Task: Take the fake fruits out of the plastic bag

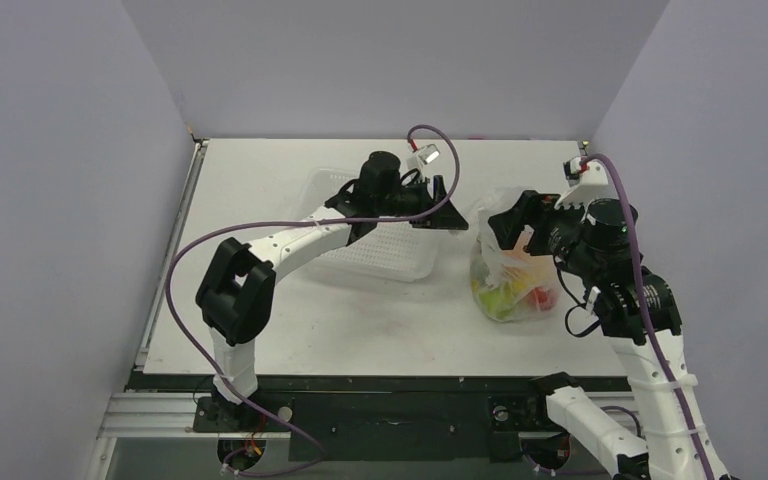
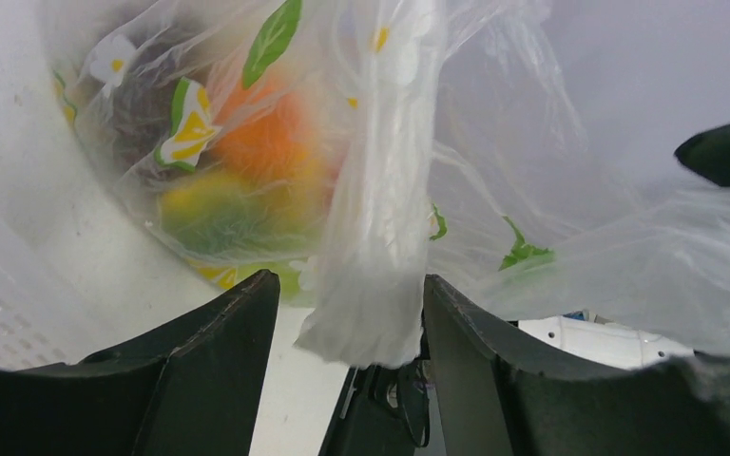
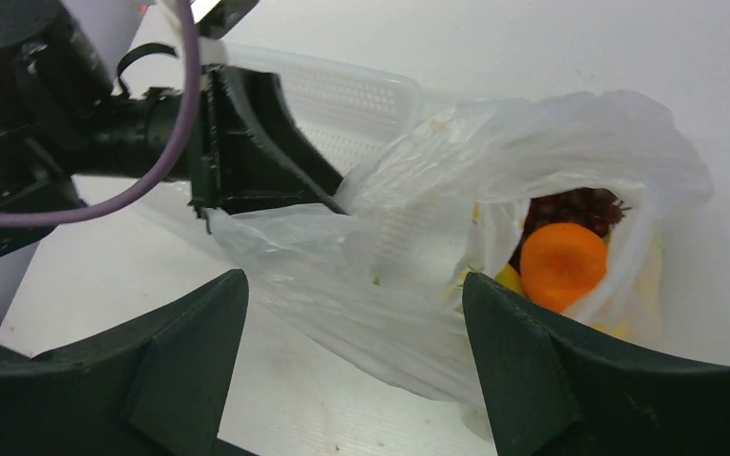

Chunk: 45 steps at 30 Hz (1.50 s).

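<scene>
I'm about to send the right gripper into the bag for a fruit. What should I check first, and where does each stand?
1. Grip of left gripper on plastic bag edge: not ok, its jaws have not closed on it yet.
2. Bag mouth open toward right gripper: ok.
3. View of orange at the mouth: ok.
4. Right jaws open: ok.
5. Aim of right gripper at orange: not ok, it sits off toward one finger.
</scene>
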### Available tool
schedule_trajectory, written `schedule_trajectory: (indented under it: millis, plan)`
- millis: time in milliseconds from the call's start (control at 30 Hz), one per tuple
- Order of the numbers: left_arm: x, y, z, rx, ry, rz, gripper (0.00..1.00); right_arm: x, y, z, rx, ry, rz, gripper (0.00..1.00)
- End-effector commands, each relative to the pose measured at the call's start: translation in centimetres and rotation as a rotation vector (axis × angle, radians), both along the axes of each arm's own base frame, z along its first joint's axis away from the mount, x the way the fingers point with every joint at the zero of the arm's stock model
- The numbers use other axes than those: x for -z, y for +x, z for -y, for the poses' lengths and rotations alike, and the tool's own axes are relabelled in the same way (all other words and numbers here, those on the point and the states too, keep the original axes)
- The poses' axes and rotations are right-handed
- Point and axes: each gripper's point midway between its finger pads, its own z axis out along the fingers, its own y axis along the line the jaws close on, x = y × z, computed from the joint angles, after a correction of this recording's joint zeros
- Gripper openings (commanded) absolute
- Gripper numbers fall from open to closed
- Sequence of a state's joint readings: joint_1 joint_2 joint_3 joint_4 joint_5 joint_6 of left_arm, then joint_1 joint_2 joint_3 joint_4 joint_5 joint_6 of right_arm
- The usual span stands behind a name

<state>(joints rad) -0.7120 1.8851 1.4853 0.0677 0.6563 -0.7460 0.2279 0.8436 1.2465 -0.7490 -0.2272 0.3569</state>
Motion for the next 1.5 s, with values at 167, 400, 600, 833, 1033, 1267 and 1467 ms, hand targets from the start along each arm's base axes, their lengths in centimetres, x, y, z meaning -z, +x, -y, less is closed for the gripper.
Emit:
schedule_trajectory:
  millis: [167, 400, 600, 833, 1033, 1267, 1467]
  plan:
    - [-5.6, 0.3, 2.8, 0.085, -0.167, 0.073, 0.51, -3.0, 0.8, -3.6, -0.079, 0.008, 0.143, 0.79]
    - [-4.8, -0.3, 3.0, 0.102, -0.121, 0.079, 0.45, 0.4, 1.6, -3.4, 0.049, -0.128, 0.057, 0.73]
    - [-4.7, 1.7, 3.4, 0.067, -0.074, 0.1, 0.0, 1.0, 1.8, 3.1, 0.451, -0.211, 0.032, 0.01]
    - [-12.1, 6.1, 6.5, 0.005, -0.337, -0.004, 0.0, -0.9, 1.6, 11.6, 0.692, -0.243, 0.037, 0.0]
    - [-14.1, 8.8, 10.7, -0.063, -0.469, -0.084, 0.0, -3.9, 1.1, 17.5, 0.891, -0.276, 0.096, 0.0]
    - [-16.7, 10.4, 10.2, -0.102, -0.566, -0.112, 0.0, -9.2, 1.5, 17.9, 0.917, -0.231, 0.197, 0.0]
    - [-16.0, 10.4, 8.5, -0.048, -0.508, -0.135, 0.0, -10.1, 3.0, 9.4, 0.448, -0.225, 0.261, 0.0]
